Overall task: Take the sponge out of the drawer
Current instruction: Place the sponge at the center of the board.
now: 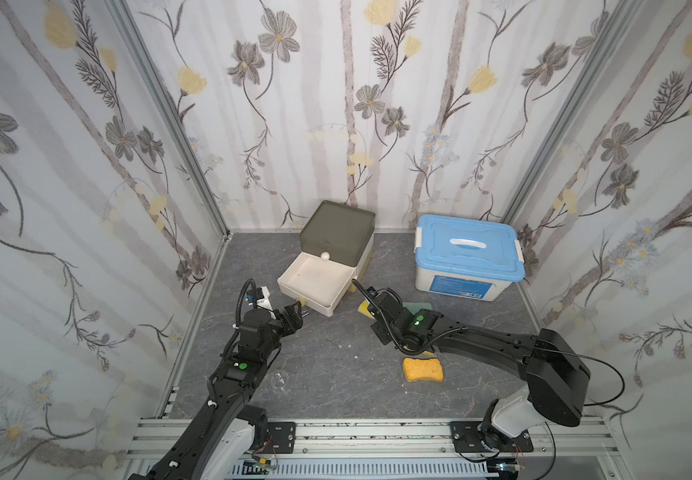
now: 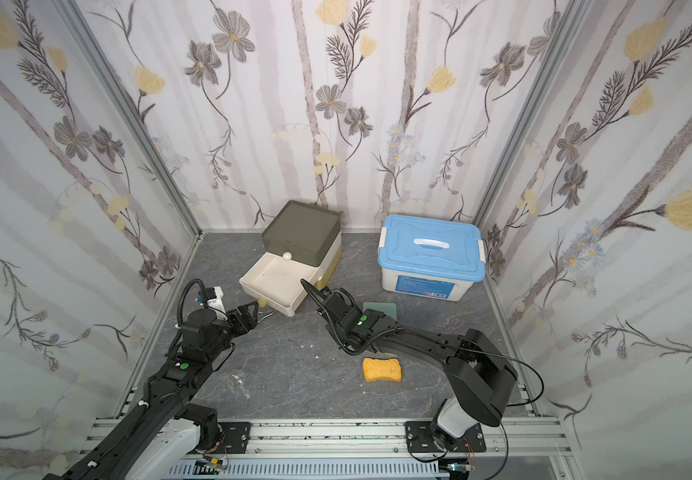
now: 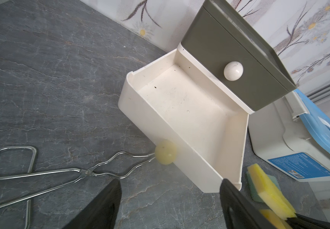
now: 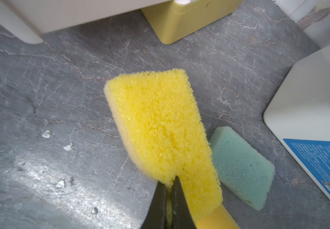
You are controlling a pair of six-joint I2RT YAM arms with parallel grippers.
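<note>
Top views: The lower drawer (image 1: 315, 279) of the drawer unit (image 1: 338, 226) is pulled out, and nothing is seen in it. The right gripper (image 1: 371, 306) is positioned just beside the drawer's near corner, with the yellow sponge (image 1: 363, 308) at its tip. The left gripper (image 2: 249, 313) is near the drawer front. The blue-lidded box (image 2: 431, 249) is shut, so its contents are not seen. An orange sponge (image 2: 381, 370) lies apart on the table (image 2: 294, 365).

Left wrist: The jaws of the left gripper (image 3: 170, 181) are spread and nothing is held. The drawer floor is bare apart from specks. The olive upper drawer (image 3: 239, 59) is closed, contents hidden. Tongs (image 3: 41, 172) lie on the table, their tips at the drawer knob (image 3: 165, 151).

Right wrist: The right gripper (image 4: 170, 184) is clamped tight on one end of the yellow sponge (image 4: 160, 126), which appears to be held tilted above the table, outside the drawer and partly over a green sponge (image 4: 239, 168).

Judgement: Extraction looks done and set-down is in hand. The next move calls for lowering the sponge onto bare table, clear of the green sponge, then opening the jaws.
</note>
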